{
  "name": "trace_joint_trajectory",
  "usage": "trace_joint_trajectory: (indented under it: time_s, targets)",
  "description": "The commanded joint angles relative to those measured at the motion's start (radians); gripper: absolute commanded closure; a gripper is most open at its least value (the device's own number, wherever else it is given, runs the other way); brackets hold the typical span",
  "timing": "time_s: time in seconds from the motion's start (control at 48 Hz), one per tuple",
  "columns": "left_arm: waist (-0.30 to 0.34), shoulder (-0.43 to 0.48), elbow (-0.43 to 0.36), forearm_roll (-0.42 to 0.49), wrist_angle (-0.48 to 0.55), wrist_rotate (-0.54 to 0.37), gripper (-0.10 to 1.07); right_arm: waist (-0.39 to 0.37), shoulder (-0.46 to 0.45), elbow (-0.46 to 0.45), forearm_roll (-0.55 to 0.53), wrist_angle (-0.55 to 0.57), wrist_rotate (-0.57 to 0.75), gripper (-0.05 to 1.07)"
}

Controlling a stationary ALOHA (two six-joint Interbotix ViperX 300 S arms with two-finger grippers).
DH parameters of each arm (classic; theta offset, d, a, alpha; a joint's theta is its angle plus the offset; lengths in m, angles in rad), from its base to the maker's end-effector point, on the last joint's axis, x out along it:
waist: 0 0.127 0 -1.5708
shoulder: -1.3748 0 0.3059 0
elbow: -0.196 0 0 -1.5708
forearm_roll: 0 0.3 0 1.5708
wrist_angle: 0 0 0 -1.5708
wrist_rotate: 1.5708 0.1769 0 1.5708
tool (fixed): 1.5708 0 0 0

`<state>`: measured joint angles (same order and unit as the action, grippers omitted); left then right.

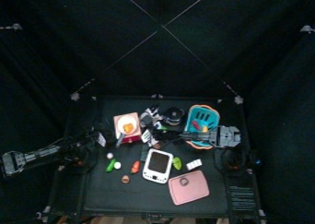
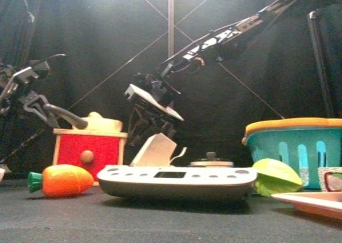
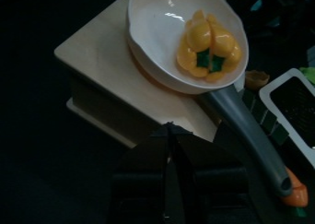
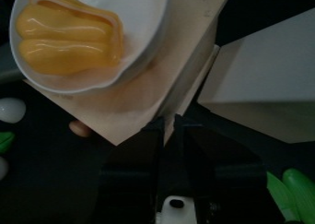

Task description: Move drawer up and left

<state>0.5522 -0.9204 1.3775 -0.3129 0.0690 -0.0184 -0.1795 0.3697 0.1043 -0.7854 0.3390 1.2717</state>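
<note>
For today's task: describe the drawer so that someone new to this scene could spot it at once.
Start at the black table and look along its far edge, left of the middle. The drawer is a small light-wood box with an orange-red face, carrying a white bowl of yellow food, unlike the flat dark-screened device nearer the front.

The top view looks straight down from high above, so the small black table (image 1: 74,177) sits low in the middle of the picture, ringed by black curtains. The front view sits at table height at the front edge and looks level across, close behind the flat white device with a dark screen (image 2: 175,181). The left wrist view looks down at close range onto the small light-wood boxy drawer with an orange-red face (image 3: 117,80), topped by a white bowl of yellow pepper (image 3: 185,34). The right wrist view, nearer still, probably shares that same bowl.
</note>
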Motion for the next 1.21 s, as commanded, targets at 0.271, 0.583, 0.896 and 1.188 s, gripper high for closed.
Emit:
trace_joint_trajectory:
  time_s: [0.271,0.583,0.896,1.188]
  targets:
    - [-0.002,-0.009,-0.02,-0.002,-0.017,-0.002,0.5,0.002,-0.081,0.003,-0.014,0.006,0.0,0.41]
    - [0.0,-0.02,-0.02,0.0,-0.092,0.0,0.5,0.005,-0.152,0.077,-0.015,0.012,-0.002,0.41]
    - [-0.006,-0.021,-0.023,0.002,-0.115,0.002,0.5,0.066,-0.227,0.141,-0.021,0.014,-0.002,0.41]
    - [-0.169,-0.052,-0.069,0.011,-0.172,0.008,0.5,0.296,-0.439,0.336,-0.003,0.089,0.003,0.41]
